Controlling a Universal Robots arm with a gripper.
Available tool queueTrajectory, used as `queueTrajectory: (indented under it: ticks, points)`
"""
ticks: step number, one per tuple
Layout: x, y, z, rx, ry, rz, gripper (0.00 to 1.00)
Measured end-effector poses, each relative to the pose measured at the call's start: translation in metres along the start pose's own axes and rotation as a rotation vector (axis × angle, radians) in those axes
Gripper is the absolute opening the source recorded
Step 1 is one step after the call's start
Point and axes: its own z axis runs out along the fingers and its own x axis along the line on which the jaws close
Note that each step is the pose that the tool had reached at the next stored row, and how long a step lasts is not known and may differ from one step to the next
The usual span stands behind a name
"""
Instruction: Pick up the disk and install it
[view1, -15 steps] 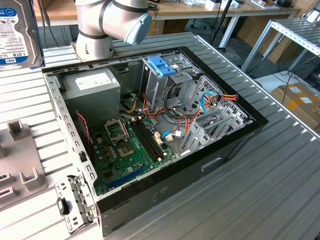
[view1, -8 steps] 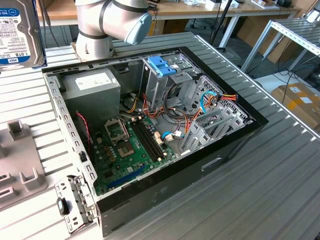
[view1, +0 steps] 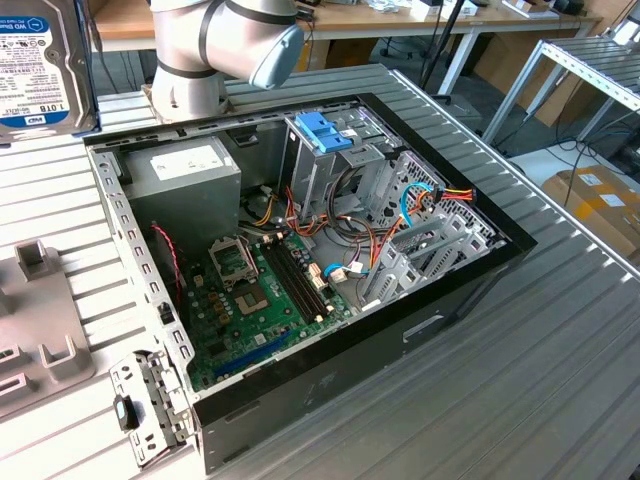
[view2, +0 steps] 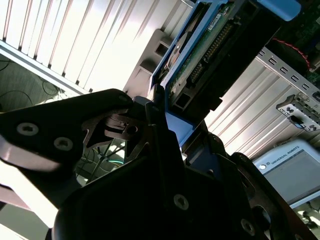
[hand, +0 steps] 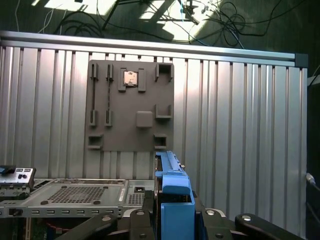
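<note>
gripping the disk (view1: 40, 60) outside the case (view1: 400, 345)

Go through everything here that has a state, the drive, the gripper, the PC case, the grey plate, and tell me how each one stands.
disk: lifted off the table, clamped by its blue carrier.
gripper: shut on the disk.
computer case: lying on its side, open, side panel off.
grey fixture plate: flat on the table, one chip seated in it.
</note>
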Motion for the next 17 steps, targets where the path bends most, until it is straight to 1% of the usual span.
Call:
queueTrajectory:
  ticks: [8,17]
  points:
    - [0.0002,-0.0060,-0.0001,-0.0003,0.0000,0.000,0.37]
    - [0.0005,-0.0144,-0.0001,-0.0007,-0.0001,0.000,0.37]
